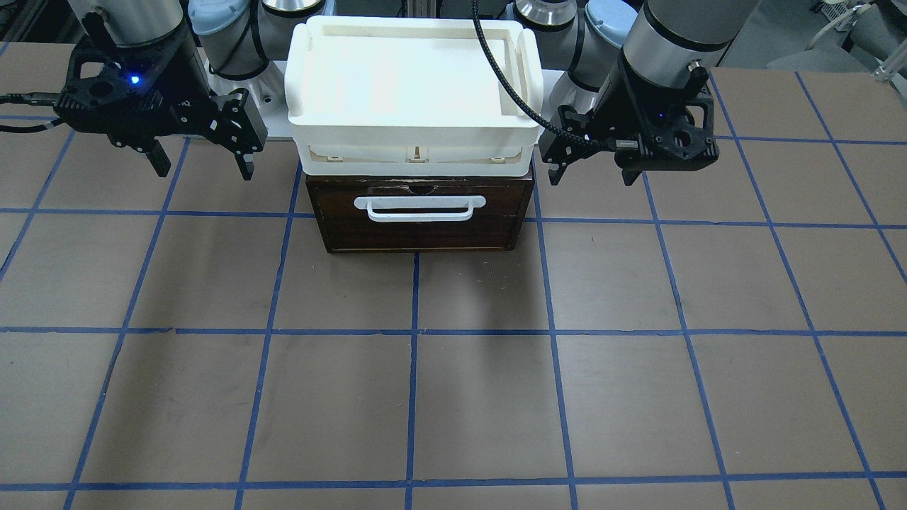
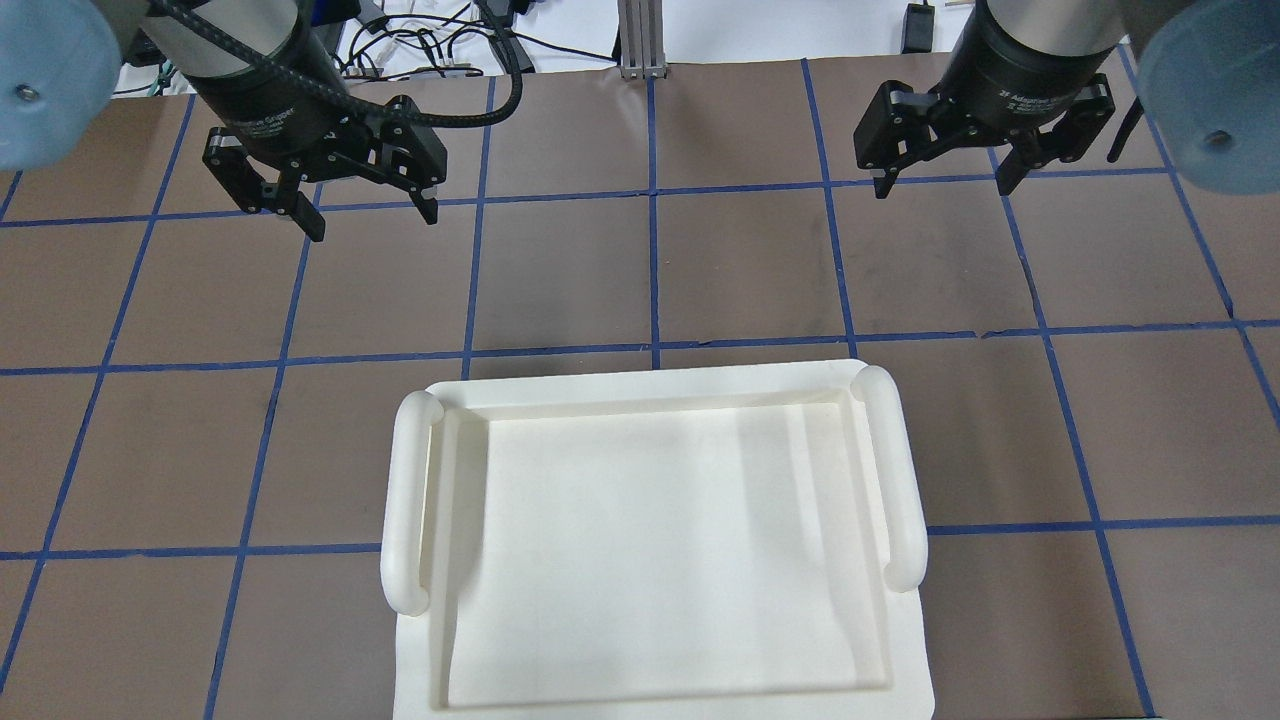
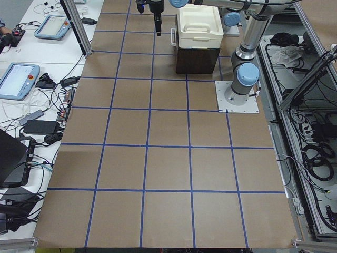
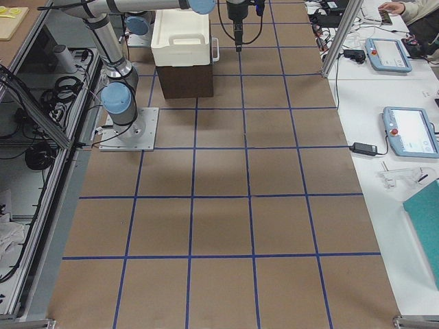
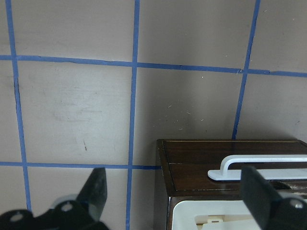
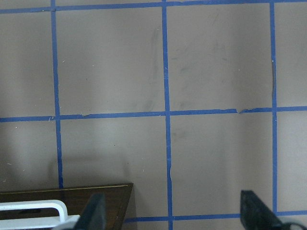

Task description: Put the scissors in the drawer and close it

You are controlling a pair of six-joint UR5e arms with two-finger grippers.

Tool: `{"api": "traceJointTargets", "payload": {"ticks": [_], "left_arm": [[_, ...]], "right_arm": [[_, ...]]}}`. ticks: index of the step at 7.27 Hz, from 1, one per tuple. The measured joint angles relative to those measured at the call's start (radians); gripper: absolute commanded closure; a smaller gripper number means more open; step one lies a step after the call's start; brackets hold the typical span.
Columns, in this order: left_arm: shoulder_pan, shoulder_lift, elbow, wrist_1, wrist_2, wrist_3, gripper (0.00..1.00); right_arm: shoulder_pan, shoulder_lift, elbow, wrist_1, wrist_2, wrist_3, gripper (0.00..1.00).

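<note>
The dark brown drawer (image 1: pixel 418 230) with its white bar handle (image 1: pixel 419 207) sits pushed in, its front flush with the cabinet. It also shows in the left wrist view (image 5: pixel 201 167). The scissors show in no view. My left gripper (image 1: pixel 592 173) hangs open and empty beside the drawer's side, above the table; it also shows in the overhead view (image 2: pixel 372 220). My right gripper (image 1: pixel 204 168) hangs open and empty on the drawer's other side, and also shows in the overhead view (image 2: pixel 942 185). Neither gripper touches the drawer.
A white plastic tray (image 2: pixel 405 500) with two side handles sits on top of the drawer cabinet and hides it from above. The brown table with a blue tape grid (image 1: pixel 453 397) stretches out in front. Operator desks with tablets (image 3: pixel 18 79) line the far side.
</note>
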Motion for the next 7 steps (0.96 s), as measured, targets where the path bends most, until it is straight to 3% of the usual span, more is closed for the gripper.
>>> {"api": "traceJointTargets", "payload": {"ticks": [7], "left_arm": [[-0.001,0.011,-0.019,0.000,0.000,-0.004,0.00]], "right_arm": [[0.000,0.000,0.001,0.000,0.000,0.002,0.00]]}}
